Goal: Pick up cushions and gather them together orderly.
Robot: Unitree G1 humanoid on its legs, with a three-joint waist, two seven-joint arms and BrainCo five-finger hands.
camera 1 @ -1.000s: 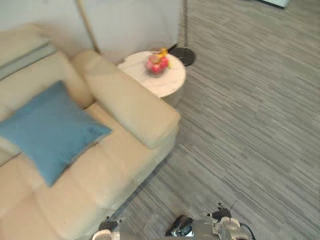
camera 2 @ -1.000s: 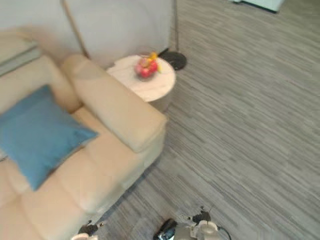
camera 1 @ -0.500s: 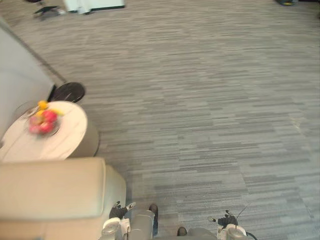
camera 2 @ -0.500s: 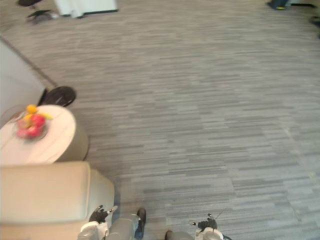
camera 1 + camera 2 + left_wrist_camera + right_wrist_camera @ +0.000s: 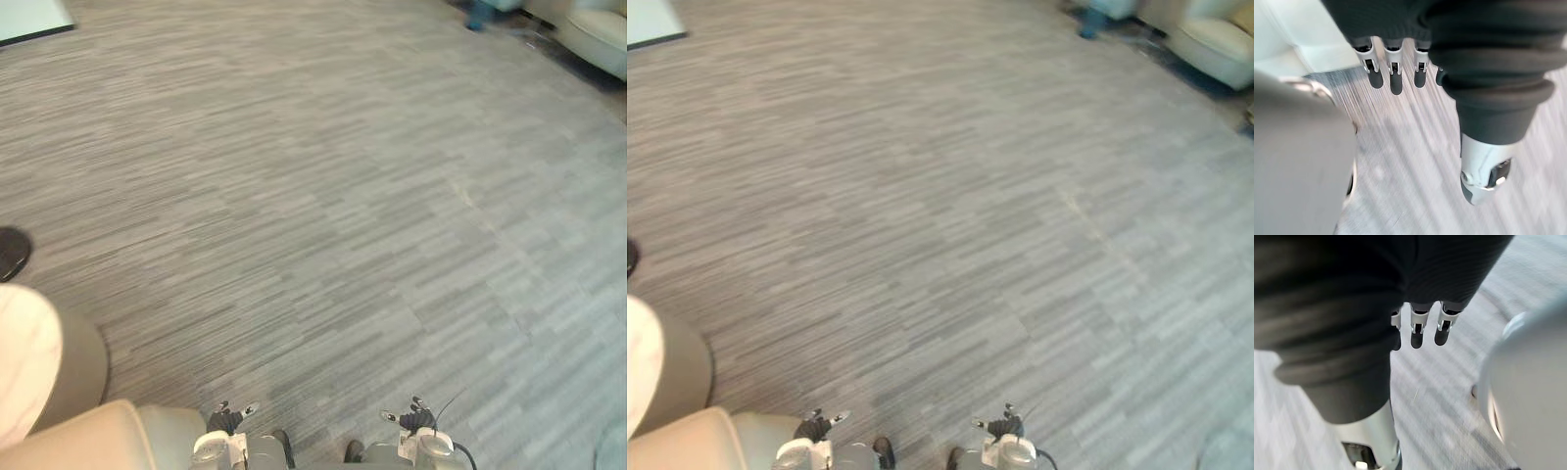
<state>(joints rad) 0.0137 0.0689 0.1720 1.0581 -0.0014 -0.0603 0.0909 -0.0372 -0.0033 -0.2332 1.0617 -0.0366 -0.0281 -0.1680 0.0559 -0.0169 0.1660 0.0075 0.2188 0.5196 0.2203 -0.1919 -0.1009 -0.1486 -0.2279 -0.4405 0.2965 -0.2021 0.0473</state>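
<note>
Blue shape at the far edge of the floor
A small blue thing point(image 5: 1095, 20) lies on the grey floor point(image 5: 950, 196), far ahead to the right, near a cream seat point(image 5: 1220, 39); too blurred to tell whether it is a cushion.

The floor point(image 5: 343, 196) looked like matt grey carpet with a fine streaked weave. The sofa point(image 5: 78, 446) arm was cream and smooth, with a soft leather-like sheen. The table point(image 5: 24, 357) had a pale, polished stone-like top over a plain matt beige side. The left hand point(image 5: 1396, 78) and right hand point(image 5: 1418, 333) showed glossy silver fingers, matt dark tips and dark ribbed, rubbery covers.
</note>
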